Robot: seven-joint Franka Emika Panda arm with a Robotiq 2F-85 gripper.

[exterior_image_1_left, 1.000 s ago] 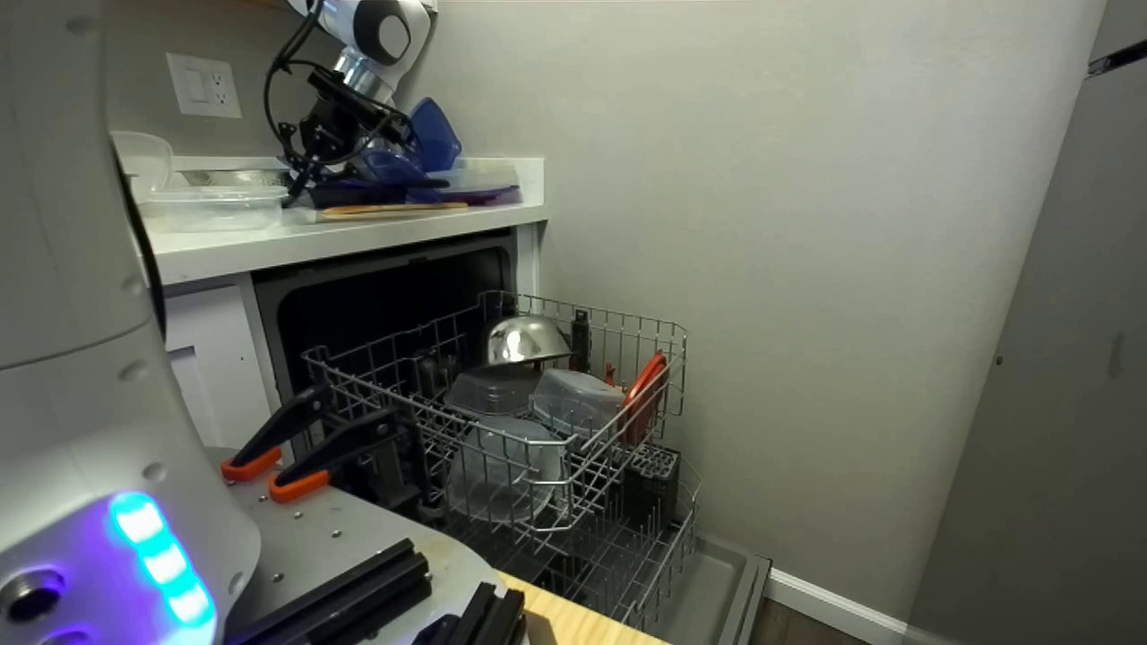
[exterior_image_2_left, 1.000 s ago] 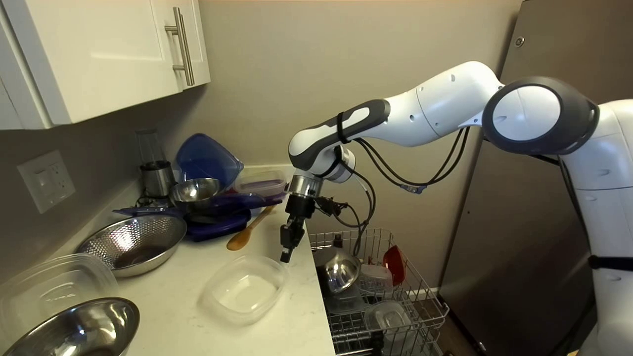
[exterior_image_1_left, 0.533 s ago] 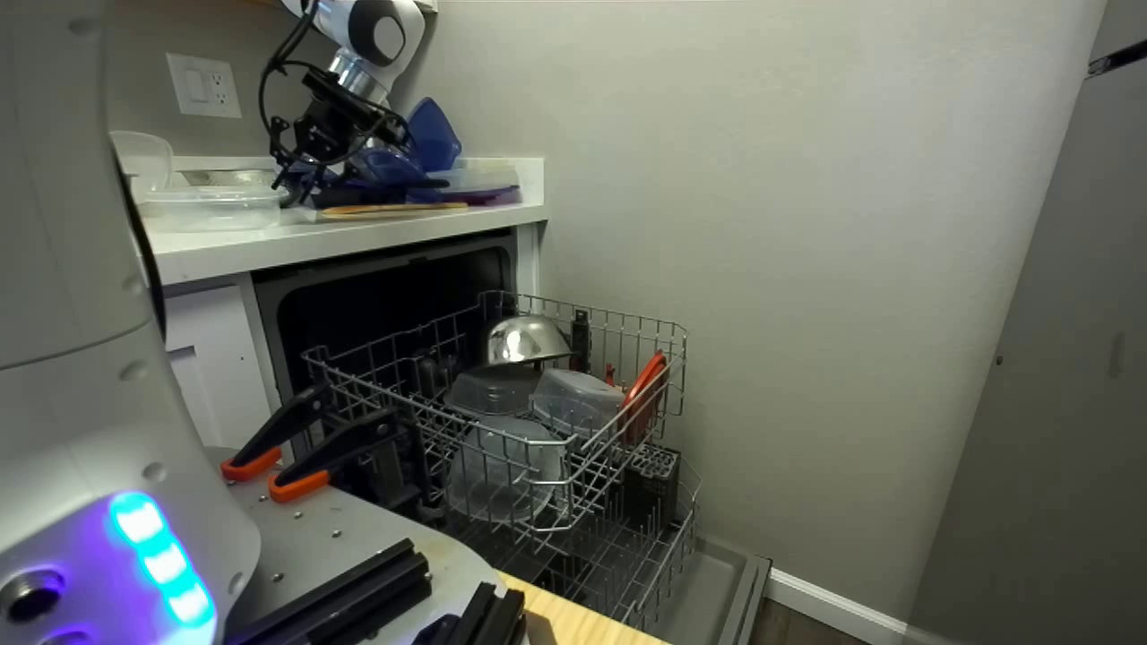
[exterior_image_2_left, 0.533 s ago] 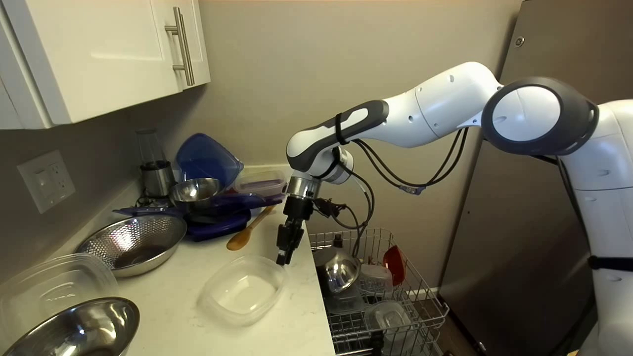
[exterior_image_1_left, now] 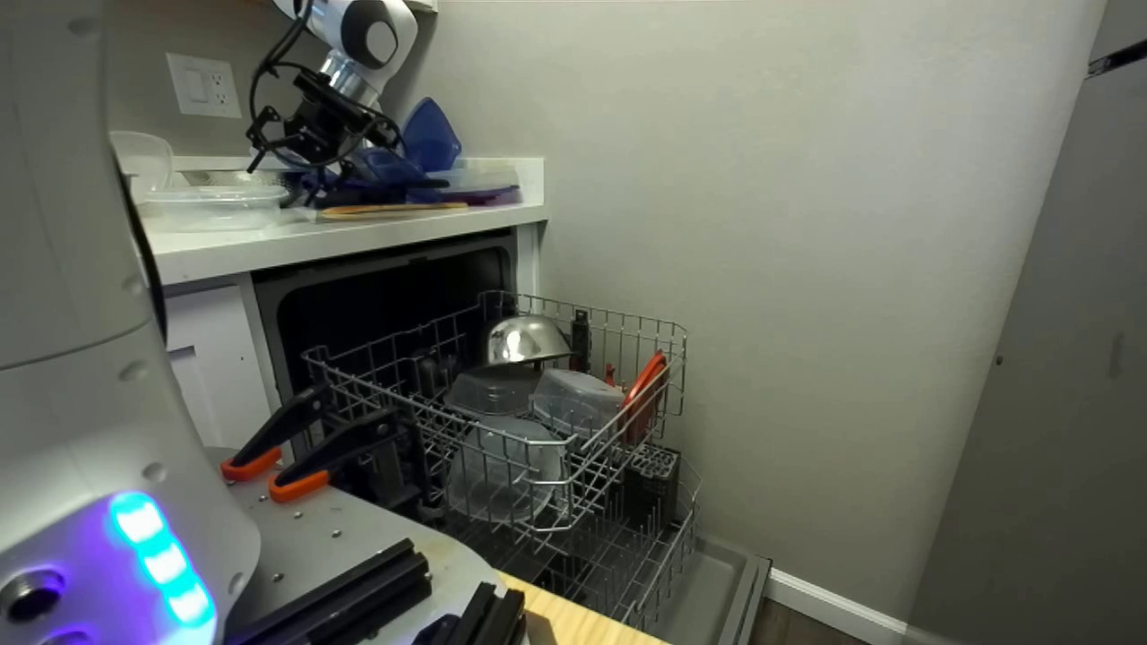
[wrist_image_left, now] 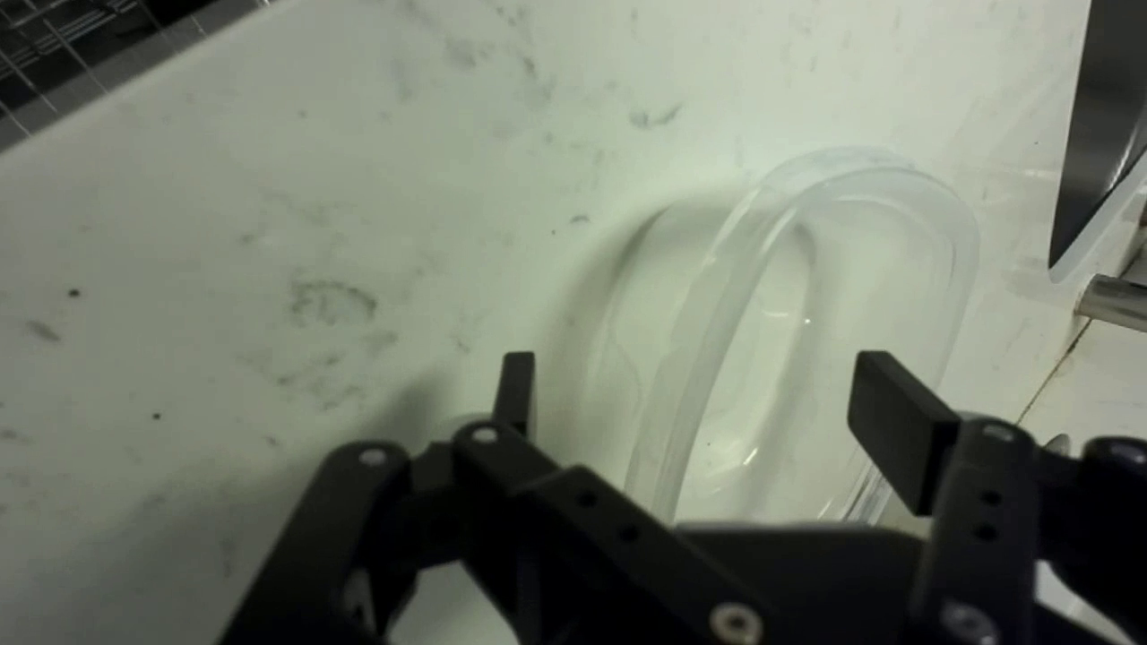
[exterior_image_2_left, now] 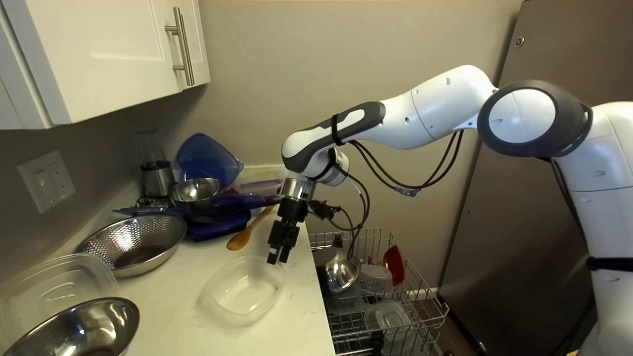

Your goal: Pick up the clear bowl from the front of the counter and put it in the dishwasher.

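The black two-finger gripper (wrist_image_left: 703, 403) is spread wide; in the wrist view, one side of the colourless, see-through plastic bowl (wrist_image_left: 775, 345) appears between its fingers. Whether they touch it, I cannot tell. This bowl stands upright on the white counter (exterior_image_2_left: 301, 321), near the front edge. Below the counter is the grey dishwasher (exterior_image_1_left: 403, 300) with dark cavity.
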